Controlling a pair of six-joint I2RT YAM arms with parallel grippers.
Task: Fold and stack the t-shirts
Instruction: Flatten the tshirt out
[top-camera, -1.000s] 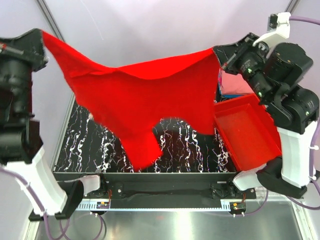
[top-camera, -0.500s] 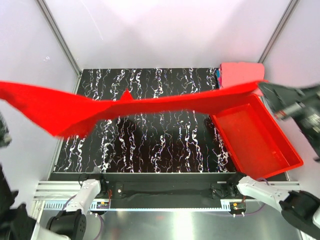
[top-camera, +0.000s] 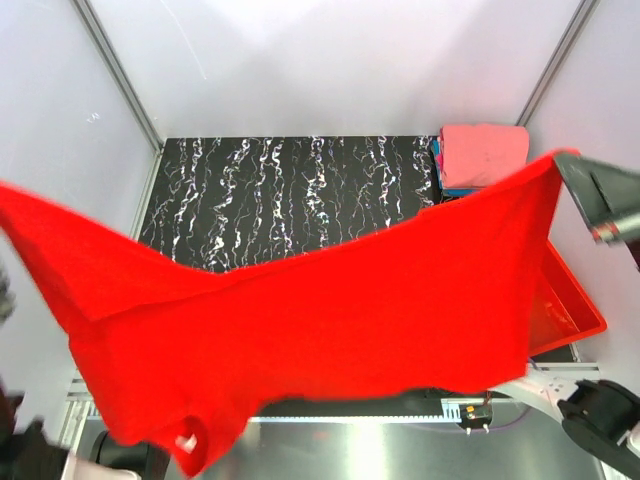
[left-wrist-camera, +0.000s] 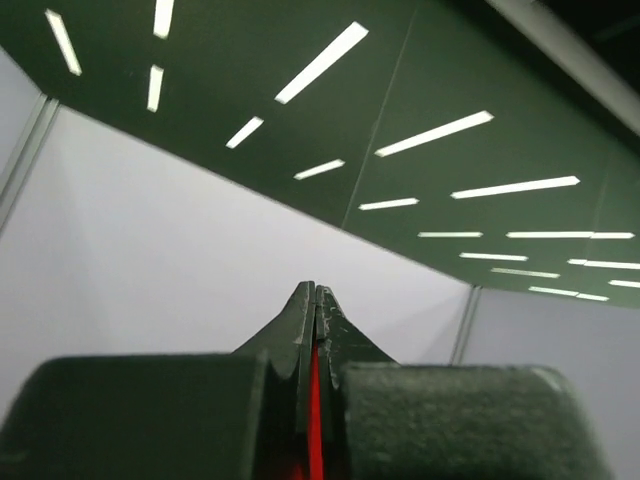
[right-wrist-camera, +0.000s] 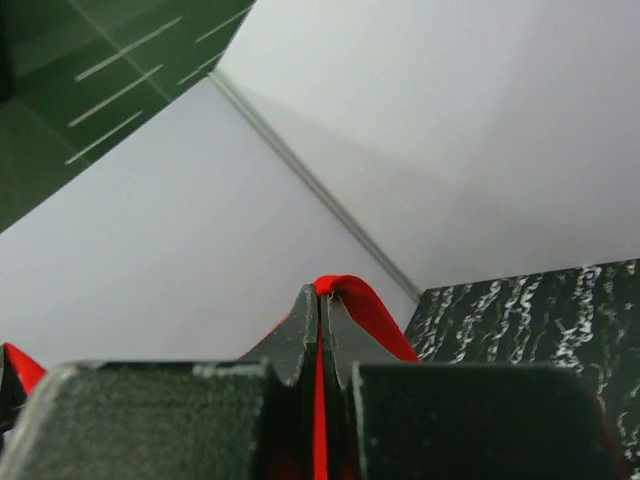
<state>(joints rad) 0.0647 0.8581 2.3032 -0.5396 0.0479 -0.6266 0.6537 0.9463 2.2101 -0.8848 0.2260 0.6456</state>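
A bright red t-shirt (top-camera: 320, 320) hangs spread wide between my two arms, high above the table and close to the top camera. My left gripper (left-wrist-camera: 316, 292) is shut on one edge of it; red cloth (left-wrist-camera: 314, 420) shows between its jaws. In the top view that gripper is off the left edge. My right gripper (right-wrist-camera: 319, 296) is shut on the other edge, with red cloth (right-wrist-camera: 365, 305) looped over its tip; its dark tip (top-camera: 600, 195) shows at the right. A folded salmon-pink t-shirt (top-camera: 484, 154) lies on blue cloth (top-camera: 440, 168) at the table's far right corner.
The rigid red bin (top-camera: 572, 310) sits at the right side of the black marbled table (top-camera: 290, 190), mostly hidden behind the hanging shirt. White booth walls stand at the back and sides. The right arm's base (top-camera: 600, 415) is at the bottom right.
The shirt went from hanging crumpled over the table to a stretched band, and now hangs as a wide sheet nearer the camera. Both arms swung outward.
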